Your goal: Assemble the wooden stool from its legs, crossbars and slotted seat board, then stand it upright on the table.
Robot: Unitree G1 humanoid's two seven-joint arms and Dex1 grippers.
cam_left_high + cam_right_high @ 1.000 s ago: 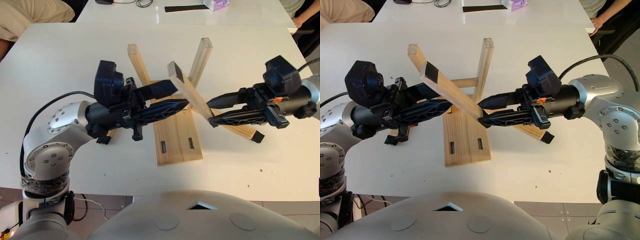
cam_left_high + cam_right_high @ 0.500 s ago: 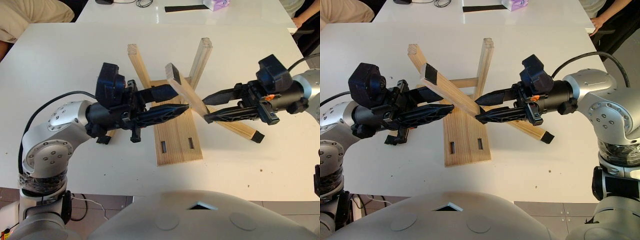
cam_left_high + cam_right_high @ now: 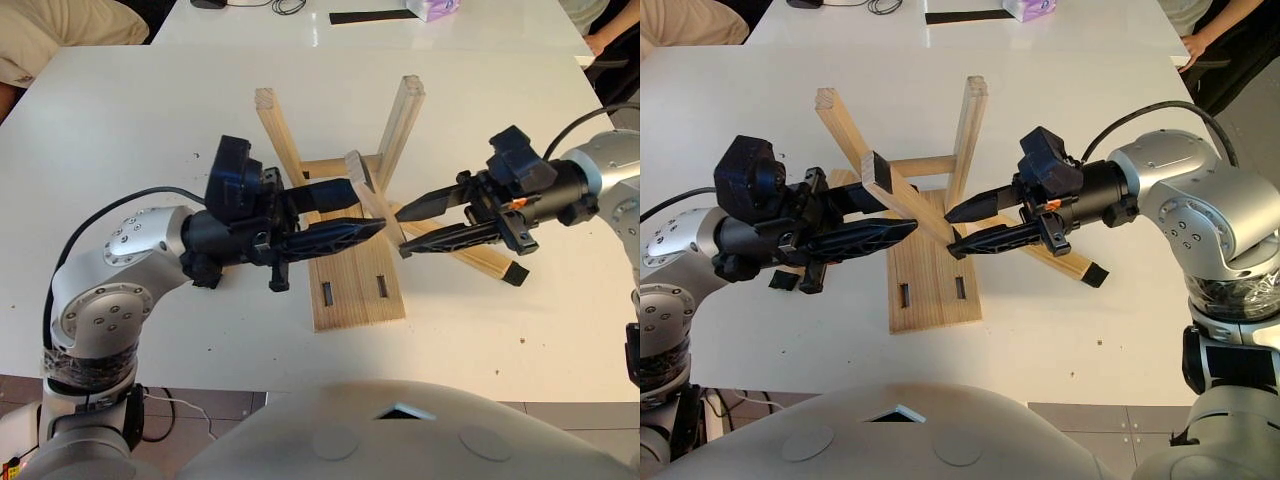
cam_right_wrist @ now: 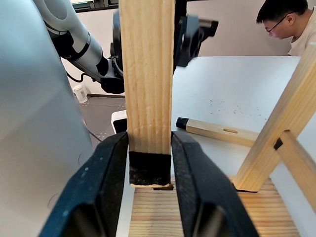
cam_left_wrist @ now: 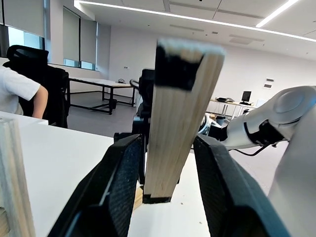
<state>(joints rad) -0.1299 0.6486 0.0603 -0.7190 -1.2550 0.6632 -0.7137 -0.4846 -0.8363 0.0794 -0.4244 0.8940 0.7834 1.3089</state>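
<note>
The slotted seat board (image 3: 360, 295) lies flat on the white table. Two legs (image 3: 275, 130) (image 3: 403, 115) stand up from its far end, joined by a crossbar (image 3: 325, 167). A third leg (image 3: 370, 190) hangs tilted over the board, its black-tipped upper end toward my left. My left gripper (image 3: 366, 207) is part open around its upper part, with the leg (image 5: 180, 123) upright between the fingers (image 5: 123, 182). My right gripper (image 3: 397, 230) is shut on the lower end; its wrist view shows the black tip (image 4: 149, 168) just above the board (image 4: 207, 217).
A loose leg (image 3: 480, 260) lies on the table under my right gripper. Another loose leg (image 4: 222, 133) lies under my left arm. Two open slots (image 3: 328, 292) (image 3: 382, 286) show near the board's front end. A second table behind carries a purple box (image 3: 435, 8).
Both grippers have come down and closer together with the held leg. Its upper end has dropped toward the board, and the right gripper has moved left.
</note>
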